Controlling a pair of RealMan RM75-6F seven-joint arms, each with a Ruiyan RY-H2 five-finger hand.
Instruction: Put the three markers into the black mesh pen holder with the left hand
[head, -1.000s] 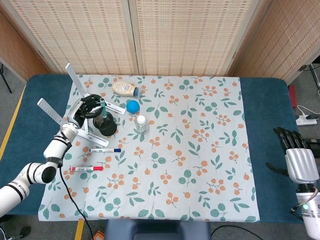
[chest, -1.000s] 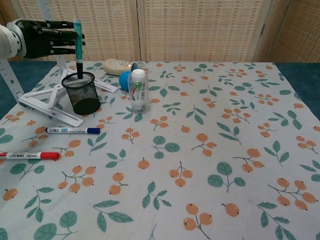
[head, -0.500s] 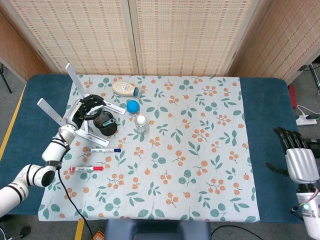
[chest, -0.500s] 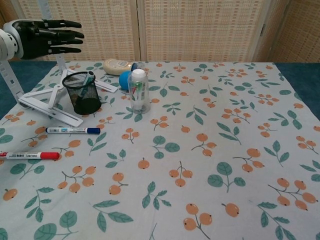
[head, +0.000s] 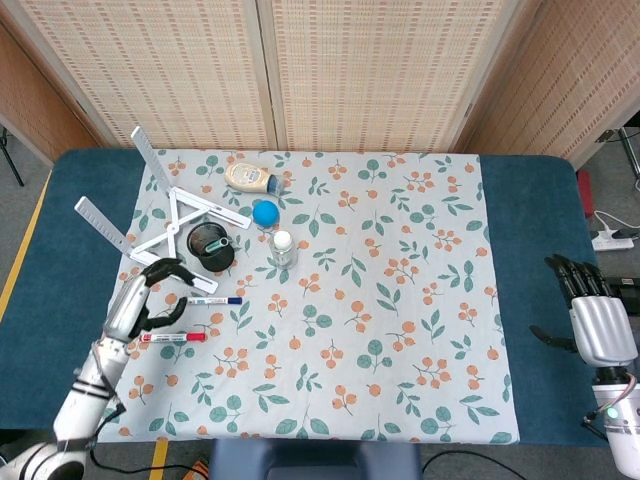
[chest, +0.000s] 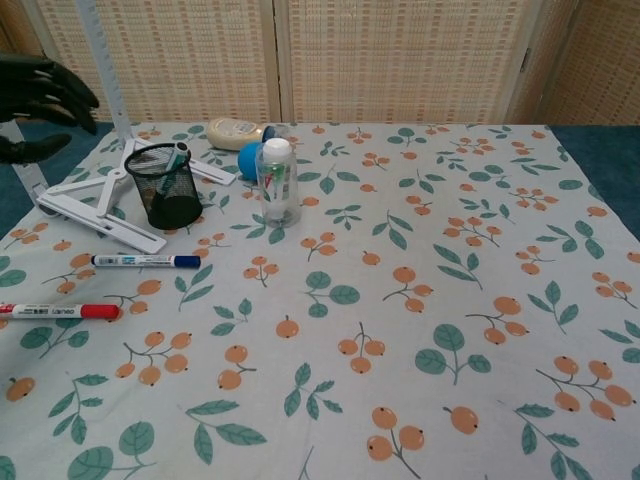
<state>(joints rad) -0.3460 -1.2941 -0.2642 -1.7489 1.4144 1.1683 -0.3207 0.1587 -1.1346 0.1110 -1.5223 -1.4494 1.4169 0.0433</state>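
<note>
The black mesh pen holder (head: 211, 248) (chest: 166, 187) stands at the table's left with a green-capped marker (chest: 172, 160) leaning inside it. A blue-capped marker (head: 211, 300) (chest: 146, 261) lies on the cloth in front of it. Nearer me lies a red marker (head: 172, 337) (chest: 57, 311). My left hand (head: 144, 297) (chest: 38, 100) hovers open just left of the two loose markers, holding nothing. My right hand (head: 592, 315) hangs open over the table's right edge.
A white folding rack (head: 165, 215) (chest: 90, 210) lies beside the holder. Behind and right of the holder are a blue ball (head: 265, 212), a small clear bottle (head: 283, 248) (chest: 277, 182) and a lying squeeze bottle (head: 250, 177).
My left hand let the green marker drop into the holder, then drew back toward me and left, ending open beside the blue and red markers. The right hand stayed still.
</note>
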